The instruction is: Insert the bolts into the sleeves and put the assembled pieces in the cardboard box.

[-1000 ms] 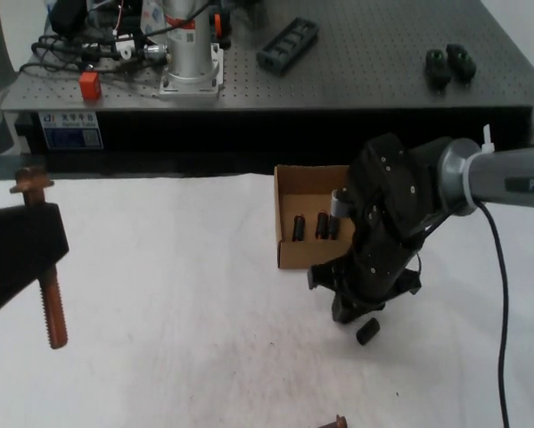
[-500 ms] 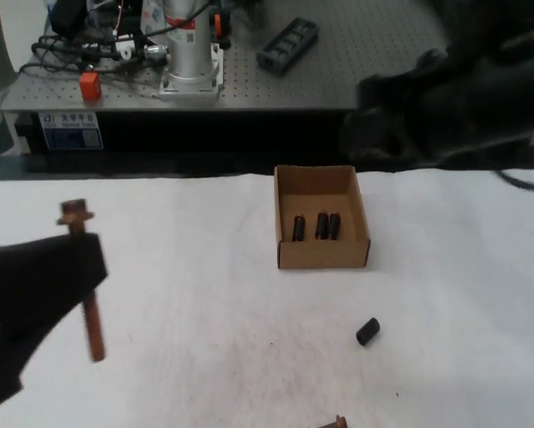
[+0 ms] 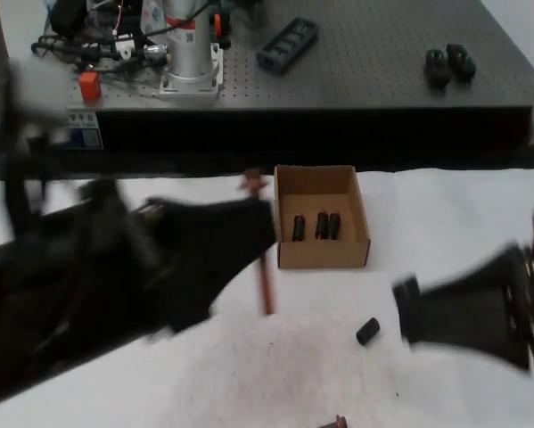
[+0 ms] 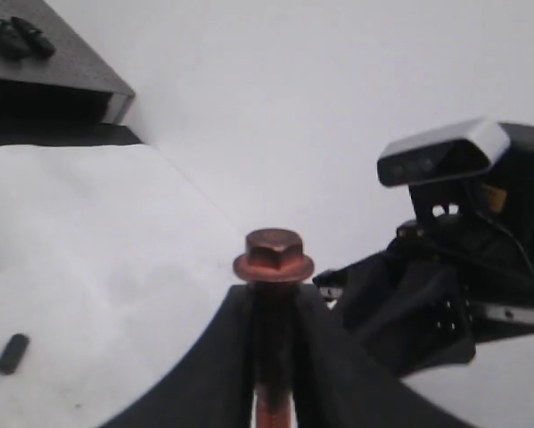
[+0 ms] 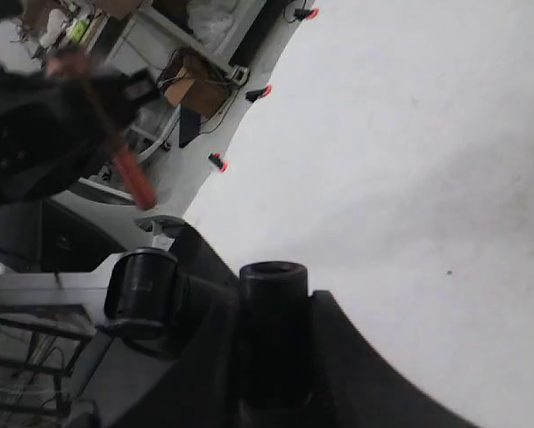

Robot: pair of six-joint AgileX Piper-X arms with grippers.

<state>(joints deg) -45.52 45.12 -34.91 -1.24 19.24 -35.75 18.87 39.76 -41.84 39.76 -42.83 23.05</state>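
Three black cylindrical pieces [image 3: 318,226] boxed in brown cardboard box [image 3: 321,257] mid-frame; left gripper [image 4: 271,308] clamps copper hex-head bolt [image 4: 273,259], right gripper [image 5: 273,314] clamps black tubular sleeve [image 5: 273,278], not yet mated; loose black sleeve [image 3: 367,331] and spare copper bolt [image 3: 335,422] lower centre left to do.

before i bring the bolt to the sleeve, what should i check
1. Bolt gripped in left jaws: ok, the shank is clamped and the head stands above them.
2. Sleeve gripped in right jaws: ok, the open end points outward.
3. Sleeve bore clear: cannot tell, it is dark inside.
4. Bolt lined up with sleeve: not ok. In the high view they are apart, with the bolt by the box and the sleeve off to the right.
5. Loose sleeve out of the way: cannot tell, it lies close to the right jaws.
6. Room in box: ok, three pieces are inside and there is bare floor beside them.
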